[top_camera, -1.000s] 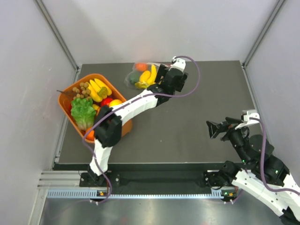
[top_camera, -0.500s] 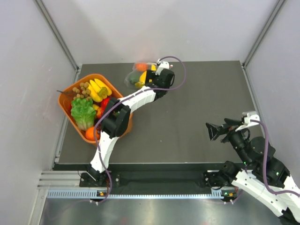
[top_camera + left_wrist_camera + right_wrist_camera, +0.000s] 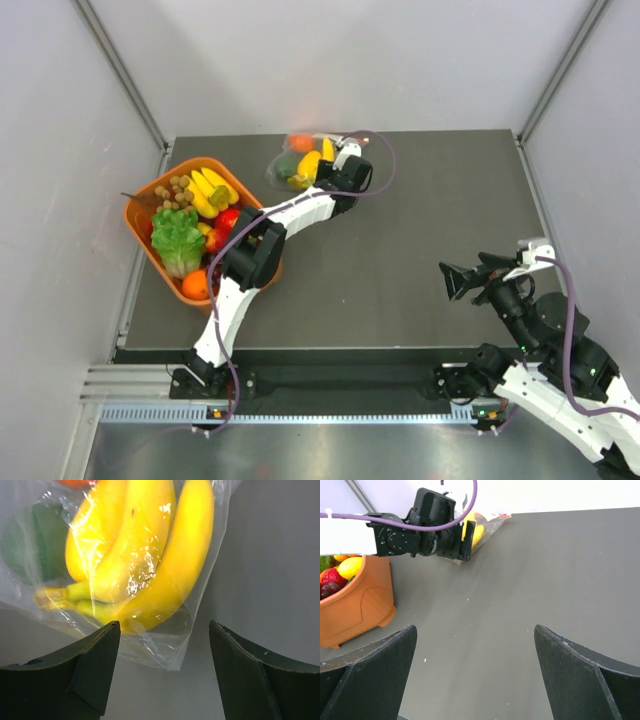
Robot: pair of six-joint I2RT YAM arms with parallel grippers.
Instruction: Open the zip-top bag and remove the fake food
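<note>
Zip-top bag (image 3: 165, 649) fills the upper left of frame, my left gripper (image 3: 164, 629) spread around its lower edge, so I'd pinch just plastic, not the banana bunch (image 3: 142, 555).

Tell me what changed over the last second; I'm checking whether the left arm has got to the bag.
The left gripper moved left, from beside the zip-top bag right up to it. Its jaws stand open around the bag's corner, nothing clamped. The bag, with the banana bunch inside, lies about where it was. The open right gripper and the orange basket stayed put.
</note>
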